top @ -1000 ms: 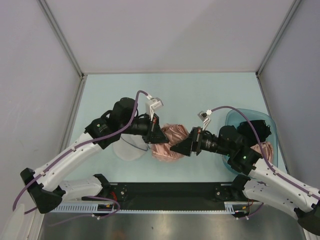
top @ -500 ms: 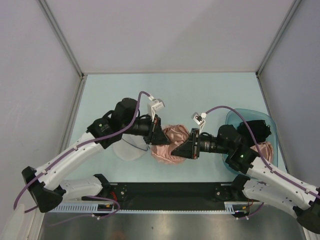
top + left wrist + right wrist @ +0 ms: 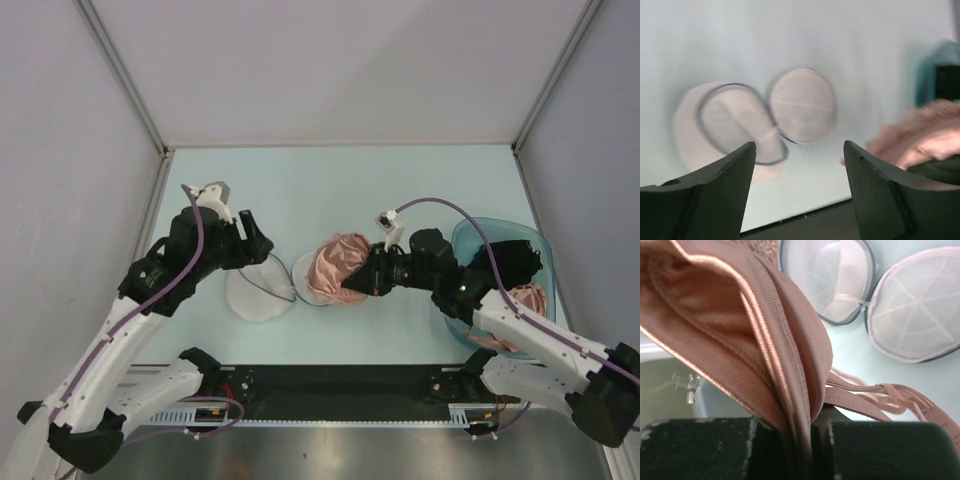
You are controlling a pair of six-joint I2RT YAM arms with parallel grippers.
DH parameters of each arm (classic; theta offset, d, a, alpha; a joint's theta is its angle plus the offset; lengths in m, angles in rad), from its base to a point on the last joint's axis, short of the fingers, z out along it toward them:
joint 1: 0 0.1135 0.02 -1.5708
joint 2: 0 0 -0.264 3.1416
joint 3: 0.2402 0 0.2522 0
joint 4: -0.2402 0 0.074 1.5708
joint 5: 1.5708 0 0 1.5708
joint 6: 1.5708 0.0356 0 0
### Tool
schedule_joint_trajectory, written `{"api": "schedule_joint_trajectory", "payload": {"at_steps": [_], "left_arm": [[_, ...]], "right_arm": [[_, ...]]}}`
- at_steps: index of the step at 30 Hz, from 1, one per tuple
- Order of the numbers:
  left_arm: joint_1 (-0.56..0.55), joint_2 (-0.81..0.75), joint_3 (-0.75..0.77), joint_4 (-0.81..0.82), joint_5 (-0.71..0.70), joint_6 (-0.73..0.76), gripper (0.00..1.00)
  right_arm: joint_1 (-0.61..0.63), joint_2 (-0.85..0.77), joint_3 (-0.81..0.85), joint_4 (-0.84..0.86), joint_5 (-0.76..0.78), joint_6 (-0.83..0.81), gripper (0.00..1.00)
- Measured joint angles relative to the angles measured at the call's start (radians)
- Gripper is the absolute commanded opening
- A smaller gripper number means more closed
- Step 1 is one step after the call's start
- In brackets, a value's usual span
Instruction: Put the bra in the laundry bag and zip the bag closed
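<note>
The right gripper (image 3: 362, 282) is clamped on the bra (image 3: 336, 264), which is bunched at centre frame and covers part of the right half of the opened laundry bag (image 3: 257, 293). The left gripper (image 3: 799, 150) is spread wide and empty over the bag, though its wrist view is blurred. At right, a teal basin (image 3: 468, 235) holds a black garment (image 3: 510, 262).

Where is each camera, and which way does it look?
Top: high behind, looking down at the table; left arm, right arm show.
Left wrist: rides the left arm, looks past the open left claw at the laundry bag.
Right wrist: rides the right arm, looks past the right claw gripping the bra.
Both wrists see laundry bag and bra.
</note>
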Motion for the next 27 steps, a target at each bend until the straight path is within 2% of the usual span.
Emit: {"api": "schedule_joint_trajectory", "payload": {"at_steps": [4, 7, 11, 16, 18, 21, 23, 24, 25, 27], "left_arm": [[0.2, 0.038, -0.089, -0.035, -0.082, -0.043, 0.75], [0.323, 0.089, -0.186, -0.034, -0.072, -0.053, 0.75], [0.361, 0.12, -0.24, -0.039, -0.07, -0.059, 0.72], [0.366, 0.14, -0.254, 0.021, -0.064, -0.06, 0.46], [0.369, 0.156, -0.265, 0.047, -0.06, -0.051, 0.43], [0.37, 0.177, -0.282, 0.079, -0.047, -0.04, 0.29], [0.37, 0.188, -0.286, 0.092, -0.037, -0.028, 0.13], [0.37, 0.193, -0.288, 0.098, -0.032, -0.022, 0.1], [0.37, 0.197, -0.288, 0.104, -0.027, -0.018, 0.01], [0.37, 0.2, -0.289, 0.115, -0.013, -0.003, 0.0]], "right_arm": [[-0.006, 0.174, 0.104, -0.017, 0.01, -0.042, 0.0], [-0.008, 0.321, 0.214, -0.009, 0.013, -0.071, 0.0], [-0.006, 0.503, 0.332, 0.046, 0.009, -0.097, 0.0], [0.014, 0.714, 0.459, 0.108, -0.021, -0.104, 0.0], [0.032, 0.784, 0.499, 0.122, -0.037, -0.105, 0.0], [0.067, 0.867, 0.55, 0.127, -0.062, -0.107, 0.0], [0.089, 0.901, 0.57, 0.127, -0.073, -0.108, 0.0], [0.097, 0.912, 0.576, 0.126, -0.081, -0.111, 0.0], [0.104, 0.921, 0.579, 0.127, -0.088, -0.112, 0.0], [0.119, 0.945, 0.592, 0.127, -0.121, -0.114, 0.0]]}}
